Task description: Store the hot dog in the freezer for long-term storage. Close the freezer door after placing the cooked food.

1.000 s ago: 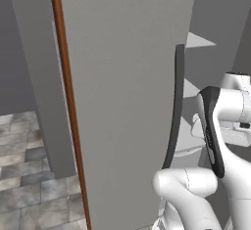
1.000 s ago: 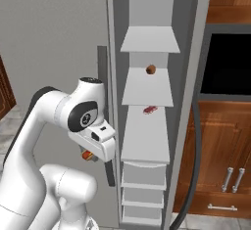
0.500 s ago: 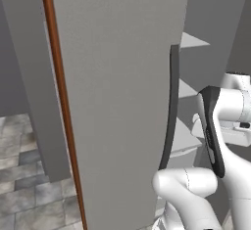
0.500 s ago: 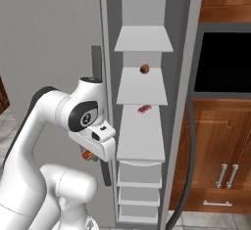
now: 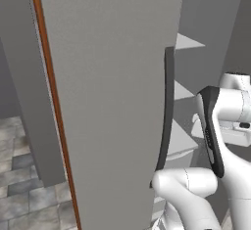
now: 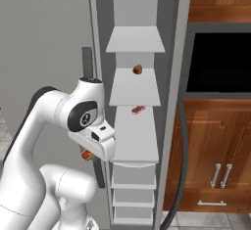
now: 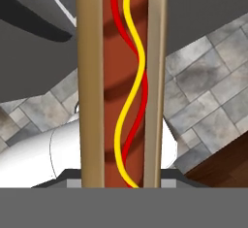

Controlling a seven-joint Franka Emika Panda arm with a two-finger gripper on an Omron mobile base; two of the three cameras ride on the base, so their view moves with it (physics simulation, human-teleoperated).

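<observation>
Jaws clamped on hot dog (image 7: 121, 84), low beside open freezer (image 6: 135, 97); freezer door (image 5: 108, 97) swung wide right.

A small brown round item (image 6: 138, 69) sat on a white shelf, and a small red item (image 6: 138, 109) lay on the shelf below. To the right stood wooden cabinets (image 6: 215, 146) with metal handles (image 6: 220, 175) under a black oven window (image 6: 220, 62). Grey floor tiles (image 5: 24, 195) lay below.
</observation>
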